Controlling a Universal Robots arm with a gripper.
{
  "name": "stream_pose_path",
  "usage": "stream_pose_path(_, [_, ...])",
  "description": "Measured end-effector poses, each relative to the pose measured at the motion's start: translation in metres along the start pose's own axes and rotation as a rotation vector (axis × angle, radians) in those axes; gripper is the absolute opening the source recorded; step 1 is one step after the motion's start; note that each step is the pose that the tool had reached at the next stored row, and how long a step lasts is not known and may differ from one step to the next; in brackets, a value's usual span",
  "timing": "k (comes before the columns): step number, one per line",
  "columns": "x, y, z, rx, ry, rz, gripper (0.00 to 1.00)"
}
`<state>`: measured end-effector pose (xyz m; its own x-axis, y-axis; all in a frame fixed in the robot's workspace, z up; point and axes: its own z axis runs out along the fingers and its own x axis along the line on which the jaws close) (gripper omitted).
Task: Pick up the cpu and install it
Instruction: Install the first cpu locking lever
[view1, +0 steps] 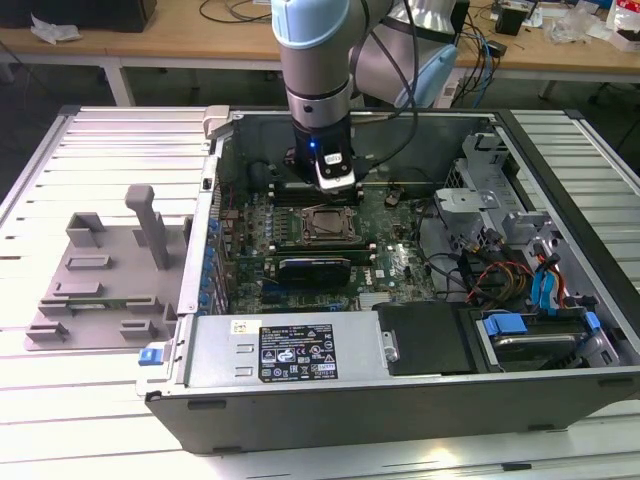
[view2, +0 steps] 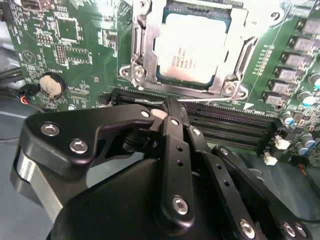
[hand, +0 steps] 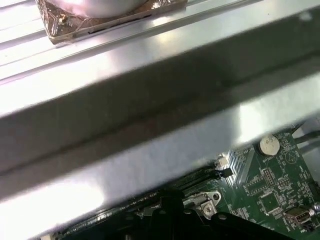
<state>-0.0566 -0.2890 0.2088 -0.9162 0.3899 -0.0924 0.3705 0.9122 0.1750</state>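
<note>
Looming nearest in the second wrist view, the matte black claw (view2: 172, 112) is showing fingers pressed together, gripping nothing. Beyond it, toward twelve o'clock, the cpu (view2: 192, 47) is already sitting in its metal socket frame (view2: 137, 55) (flat, square, dull silver); clamping looks outstanding. Green motherboard (view2: 75, 45) is lying around it.

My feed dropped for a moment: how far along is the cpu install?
The cpu already sits inside the metal socket frame on the motherboard, so placement looks done. The pincer hovers beside the socket, over the memory slots, carrying nothing visible. Whether the frame is latched cannot be told.
</note>
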Motion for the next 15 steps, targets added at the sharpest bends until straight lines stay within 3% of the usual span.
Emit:
stream_pose_path(5, [0.0006, 0.0017, 0.0011, 0.0071, -0.0035, 0.004, 0.11])
stream_pose_path(11, [0.0011, 0.0029, 0.0060, 0.0295, -0.0131, 0.003, 0.11])
stream_pose_path(15, [0.0010, 0.0034, 0.0081, 0.0373, -0.0163, 0.004, 0.11])
